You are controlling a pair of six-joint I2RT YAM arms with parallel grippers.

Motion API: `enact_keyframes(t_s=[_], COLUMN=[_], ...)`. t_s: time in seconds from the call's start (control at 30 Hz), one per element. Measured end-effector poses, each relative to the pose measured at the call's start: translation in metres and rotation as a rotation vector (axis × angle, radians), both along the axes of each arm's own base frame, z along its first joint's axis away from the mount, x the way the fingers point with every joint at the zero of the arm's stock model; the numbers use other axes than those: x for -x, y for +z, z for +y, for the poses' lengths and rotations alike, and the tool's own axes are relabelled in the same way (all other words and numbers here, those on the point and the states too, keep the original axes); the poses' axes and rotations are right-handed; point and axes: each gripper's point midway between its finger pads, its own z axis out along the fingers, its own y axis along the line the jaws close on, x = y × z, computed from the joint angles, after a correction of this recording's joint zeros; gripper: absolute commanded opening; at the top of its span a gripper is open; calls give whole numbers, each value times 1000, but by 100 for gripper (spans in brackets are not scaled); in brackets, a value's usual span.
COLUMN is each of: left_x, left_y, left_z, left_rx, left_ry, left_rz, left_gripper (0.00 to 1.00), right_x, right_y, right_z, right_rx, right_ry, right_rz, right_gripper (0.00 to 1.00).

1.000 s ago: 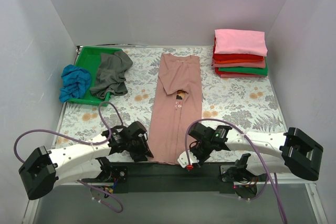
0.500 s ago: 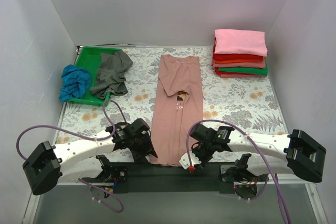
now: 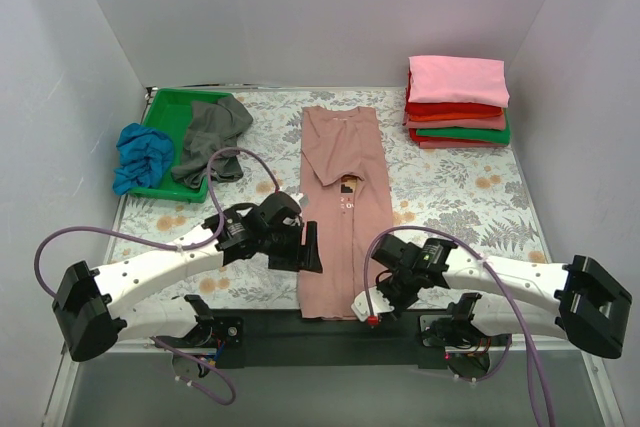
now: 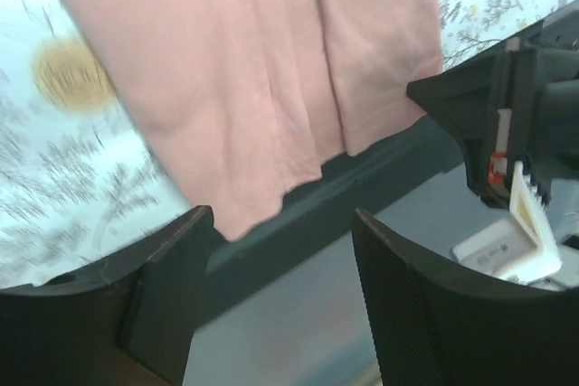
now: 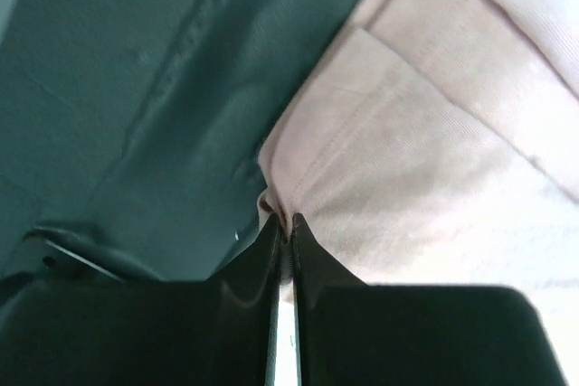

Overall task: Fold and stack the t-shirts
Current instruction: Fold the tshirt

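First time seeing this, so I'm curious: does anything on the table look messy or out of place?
Yes. The blue shirt and grey shirt lie crumpled, spilling over the green tray's edges. The long pink shirt's near hem overhangs the table edge onto the black rail.

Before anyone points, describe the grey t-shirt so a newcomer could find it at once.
Go to the far left corner of the floral table covering, where a green tray sits. The grey t-shirt lies crumpled in the tray's right part, spilling over its edge onto the covering. Its one neighbour, a bunched t-shirt at the tray's left edge, is bright blue.
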Motion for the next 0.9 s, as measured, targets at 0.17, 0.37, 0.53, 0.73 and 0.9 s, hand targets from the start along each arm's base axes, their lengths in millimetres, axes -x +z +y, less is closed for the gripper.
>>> enact_keyframes(t_s=[0.17, 0.37, 0.53, 0.73, 0.9], left_x=[-30, -39, -17, 19, 62], left_y=[29, 36, -1, -10, -31], left_z=[-7, -10, 2, -13, -35], left_rx=[15, 43, 45, 150, 156], left_ry=[-174, -470, -744, -950, -1125], left_rz=[-279, -565, -631, -643, -618], left_gripper=[69, 69, 70, 69, 68], right_x=[-13, -18, -9, -18, -44], right_y=[0, 1, 8, 42, 58], right_z=[-13, -23, -32, -21, -22], right_rx=[15, 31, 47, -51, -147], right_ry=[-62, -89, -94, -142, -309], right_rz=[-31, -46, 3, 33, 40], right_gripper=[4, 35, 57, 59, 59])
